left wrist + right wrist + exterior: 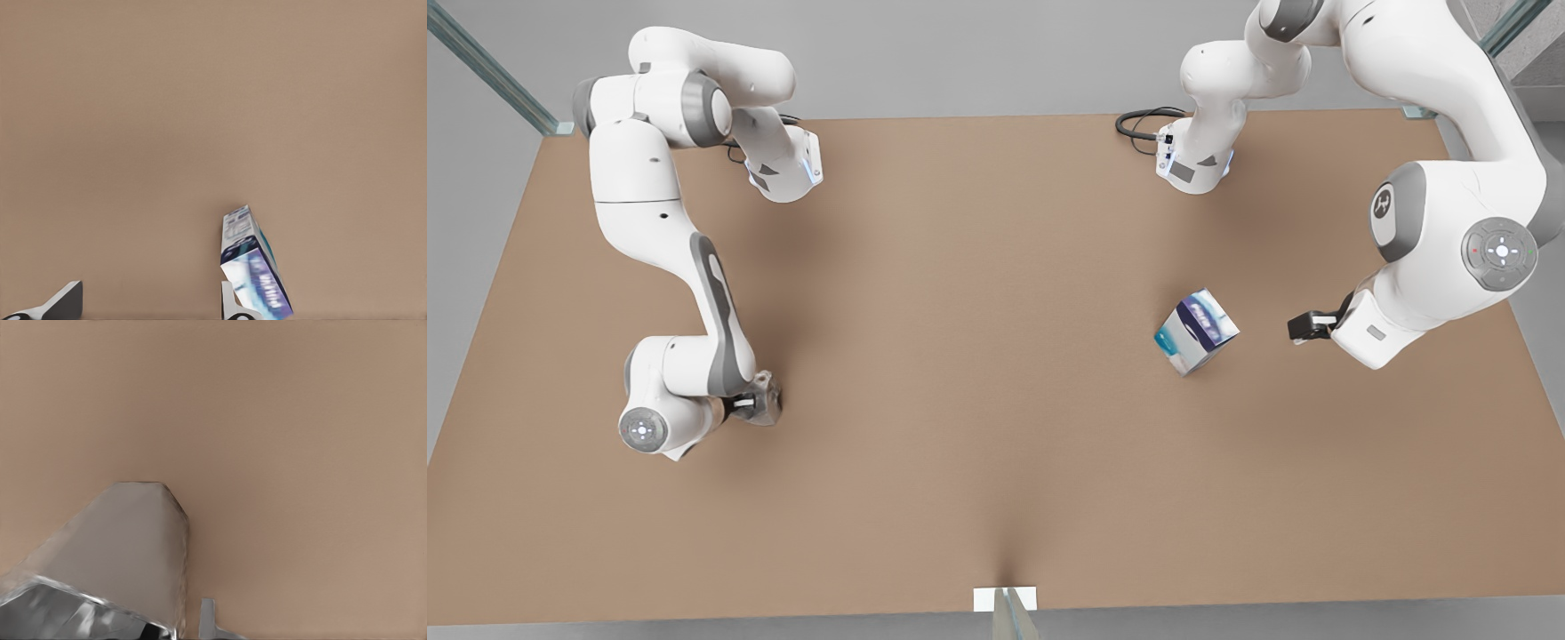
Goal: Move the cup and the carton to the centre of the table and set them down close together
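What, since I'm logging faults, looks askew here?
The boxy white, navy and teal carton leans askew on the matte brown table, beside the open left gripper. The right gripper is at the glassy silver-grey cup. Nothing else.

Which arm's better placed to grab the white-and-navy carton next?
Left. The left hand, open, sits near the white, navy-banded boxy carton on the front view's right. The right hand is across the matte brown table at the small silver-grey faceted cup.
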